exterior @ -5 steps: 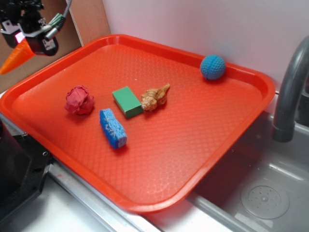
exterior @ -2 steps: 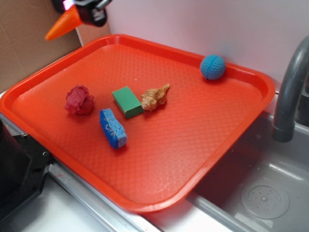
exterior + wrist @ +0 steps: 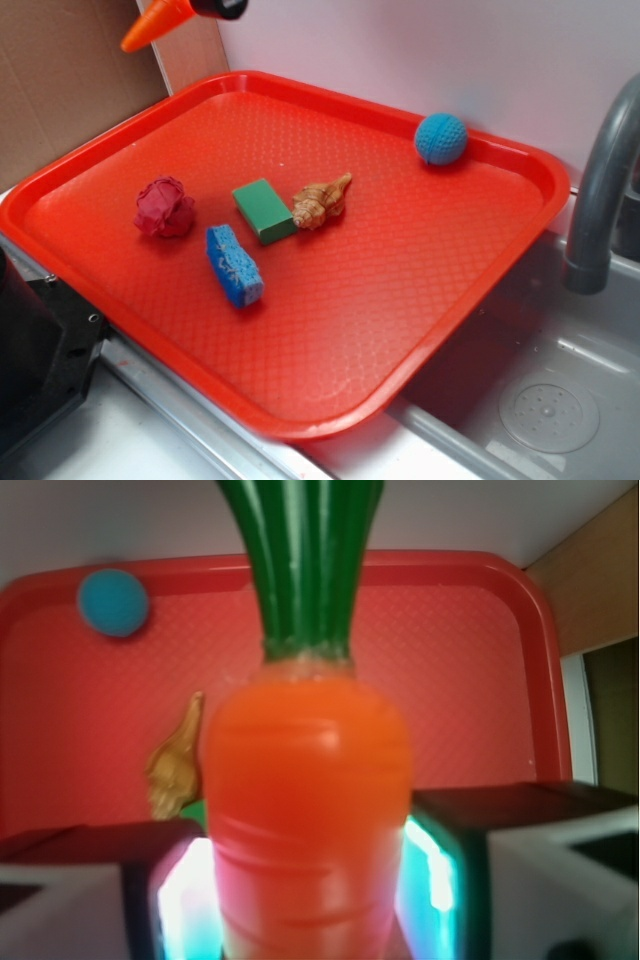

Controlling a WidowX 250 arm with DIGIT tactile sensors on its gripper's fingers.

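The hand (image 3: 300, 890) is clamped on a carrot (image 3: 305, 780), holding it in the air above the red tray (image 3: 400, 300). On the tray, a shell (image 3: 321, 201) lies just beside a green block (image 3: 264, 209).

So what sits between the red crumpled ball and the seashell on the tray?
Only the green block lies between the red ball and the seashell, as the exterior view shows.

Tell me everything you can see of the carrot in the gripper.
The carrot is a smooth, glossy orange toy, plastic by its look, with a ribbed green stalk. The gripper is shut on its thick body, one finger on each side. It hangs in the air, pointed tip slanting down, by a far corner of the red tray, touching nothing else.
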